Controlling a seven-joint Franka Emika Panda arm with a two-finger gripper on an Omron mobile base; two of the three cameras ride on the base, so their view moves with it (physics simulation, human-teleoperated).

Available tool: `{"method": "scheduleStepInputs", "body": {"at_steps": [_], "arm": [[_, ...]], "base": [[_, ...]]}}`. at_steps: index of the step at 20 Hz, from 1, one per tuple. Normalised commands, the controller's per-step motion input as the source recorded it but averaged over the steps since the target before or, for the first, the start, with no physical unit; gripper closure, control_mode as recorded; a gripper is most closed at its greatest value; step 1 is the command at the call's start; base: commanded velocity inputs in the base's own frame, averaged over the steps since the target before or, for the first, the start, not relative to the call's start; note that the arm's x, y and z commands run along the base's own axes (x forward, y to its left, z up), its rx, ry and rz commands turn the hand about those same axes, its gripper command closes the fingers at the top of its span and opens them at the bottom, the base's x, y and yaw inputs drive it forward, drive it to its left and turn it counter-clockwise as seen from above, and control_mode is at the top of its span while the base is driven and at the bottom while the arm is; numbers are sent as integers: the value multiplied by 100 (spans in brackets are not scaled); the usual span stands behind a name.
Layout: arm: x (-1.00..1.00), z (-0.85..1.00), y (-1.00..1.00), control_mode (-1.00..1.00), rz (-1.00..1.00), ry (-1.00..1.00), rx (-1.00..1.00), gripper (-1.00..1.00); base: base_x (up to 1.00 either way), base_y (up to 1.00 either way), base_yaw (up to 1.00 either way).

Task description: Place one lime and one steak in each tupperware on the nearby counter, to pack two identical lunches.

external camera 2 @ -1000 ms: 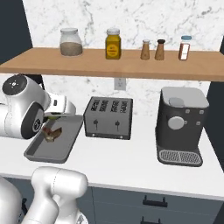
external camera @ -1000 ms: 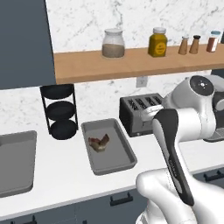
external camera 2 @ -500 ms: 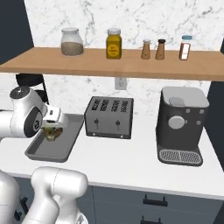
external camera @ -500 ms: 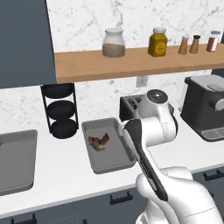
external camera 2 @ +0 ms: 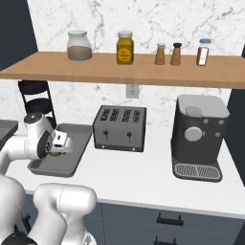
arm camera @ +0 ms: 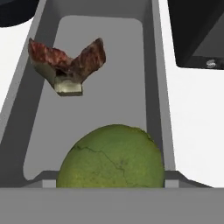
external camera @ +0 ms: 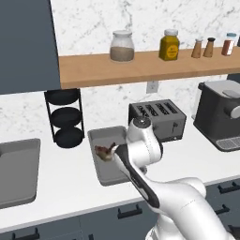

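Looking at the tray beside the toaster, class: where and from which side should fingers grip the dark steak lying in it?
Grip the steak across its narrow middle, where its two raised lobes meet in a V, coming straight down from above. The tupperware walls block a low sideways approach, and the lime sits apart from it.

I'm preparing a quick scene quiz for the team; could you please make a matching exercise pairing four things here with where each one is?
Things:
1. steak
2. lime
3. toaster
4. mustard jar

Places:
A. on the wooden shelf
B. lying in the grey tupperware
C. at the gripper, over that tupperware
D. on the counter, right of the tupperware

Pairs: 1-B, 2-C, 3-D, 4-A
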Motion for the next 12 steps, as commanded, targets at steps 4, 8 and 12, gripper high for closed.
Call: {"method": "scheduleStepInputs", "body": {"at_steps": [4,8,12], "arm": [[38,-41,13,-100,0,2,0,100],[39,-17,1,-100,0,0,0,100],[52,-33,10,-100,0,0,0,-100]], "base": [[0,0,0],[0,0,0],[0,0,0]]}}
